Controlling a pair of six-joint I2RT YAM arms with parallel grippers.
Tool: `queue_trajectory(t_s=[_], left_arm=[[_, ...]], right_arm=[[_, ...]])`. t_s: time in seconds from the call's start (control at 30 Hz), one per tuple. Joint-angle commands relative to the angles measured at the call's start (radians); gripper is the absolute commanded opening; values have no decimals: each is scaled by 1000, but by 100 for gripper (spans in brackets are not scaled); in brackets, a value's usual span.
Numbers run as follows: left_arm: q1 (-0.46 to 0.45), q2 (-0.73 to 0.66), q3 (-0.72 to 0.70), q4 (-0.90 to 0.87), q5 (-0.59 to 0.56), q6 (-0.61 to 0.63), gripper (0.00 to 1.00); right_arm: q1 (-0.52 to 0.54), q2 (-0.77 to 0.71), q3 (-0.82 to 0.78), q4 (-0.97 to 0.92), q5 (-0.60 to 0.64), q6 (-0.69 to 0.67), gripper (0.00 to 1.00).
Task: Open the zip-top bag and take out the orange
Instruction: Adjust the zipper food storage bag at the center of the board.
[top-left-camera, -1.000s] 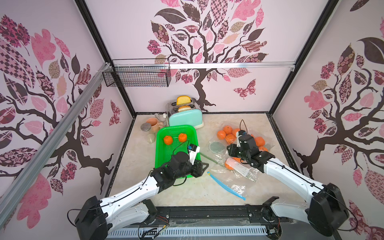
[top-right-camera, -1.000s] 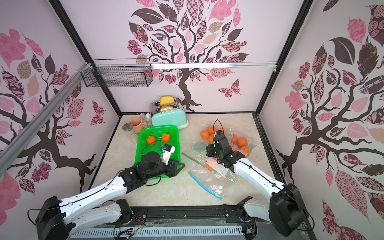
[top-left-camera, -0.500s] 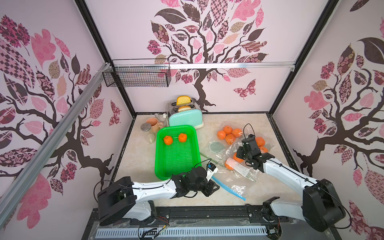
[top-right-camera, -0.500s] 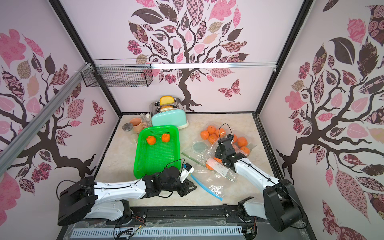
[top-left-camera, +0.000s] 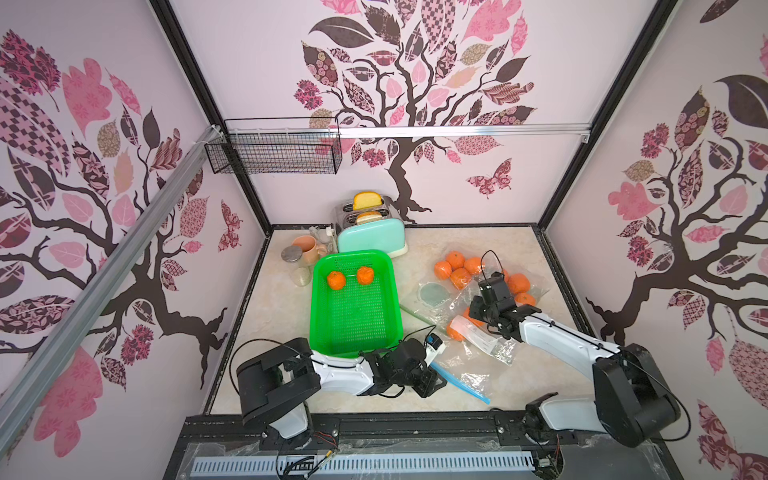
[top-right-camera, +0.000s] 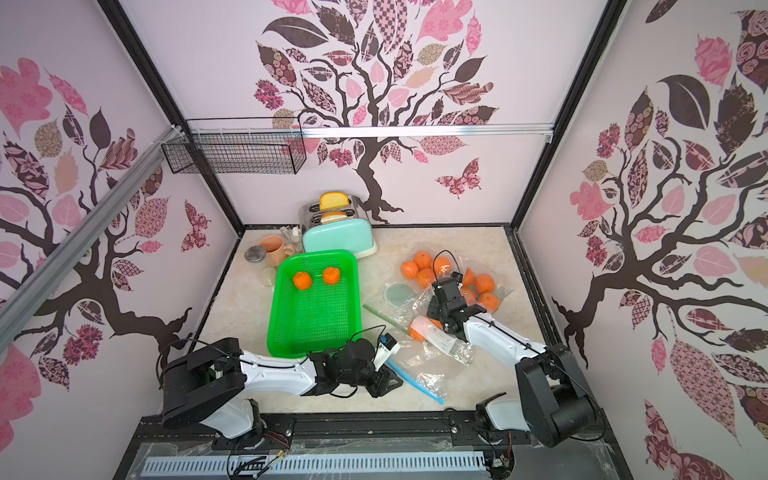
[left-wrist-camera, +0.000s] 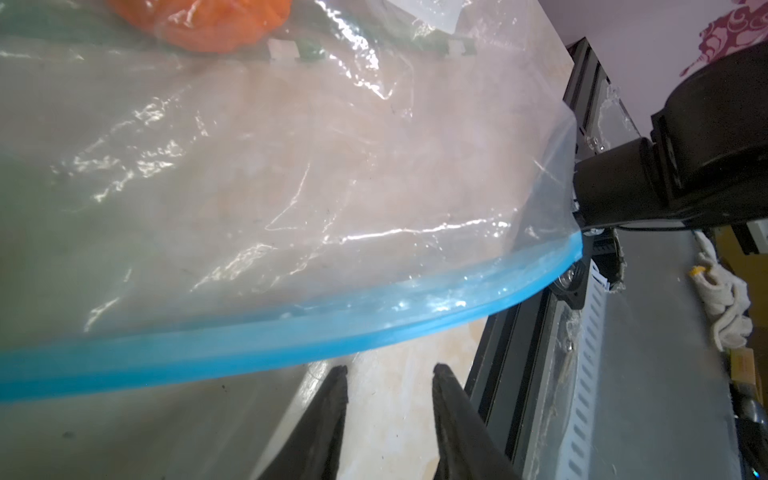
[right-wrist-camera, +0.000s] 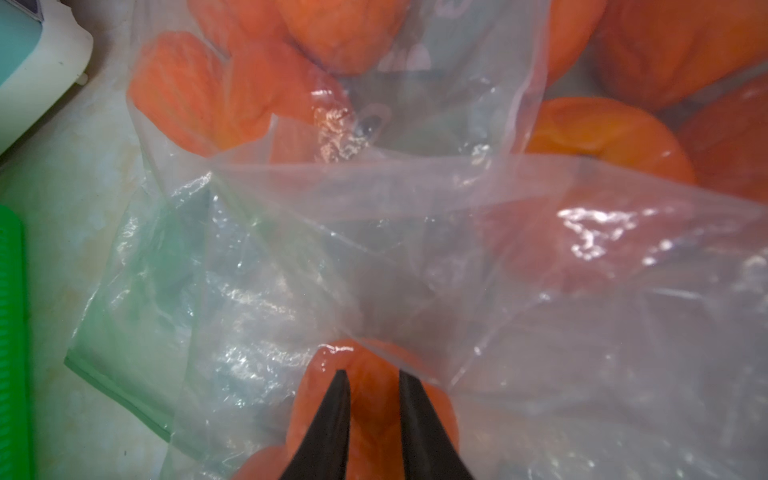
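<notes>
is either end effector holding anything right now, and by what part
Nothing is held. The left end effector stands open just short of the bag's blue zip strip; the right end effector stands open over a bagged orange.

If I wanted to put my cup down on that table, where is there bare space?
Bare marble lies between the green basket and the left wall, and along the back wall right of the toaster, behind the oranges. The right middle is crowded with oranges and plastic bags.
</notes>
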Motion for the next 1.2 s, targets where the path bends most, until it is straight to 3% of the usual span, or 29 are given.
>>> queue_trajectory(t_s=[0.0, 0.3, 0.67, 0.83, 1.17], left_arm=[[-2, 20, 1, 58, -48, -10, 43], [-2, 42, -22, 95, -137, 4, 60], [-3, 80, -27, 195, -207, 29, 63], [-2, 77, -61, 240, -206, 62, 78], [-3, 46, -52, 263, -283, 140, 82]], right_arm=[[-5, 33, -31, -28, -47, 16, 25], [-4, 80, -46, -6, -109, 22, 24], [-4, 83, -53, -33, -164, 10, 20], [-5, 85, -63, -27, -280, -25, 15], [-4, 127, -69, -36, -411, -70, 13]])
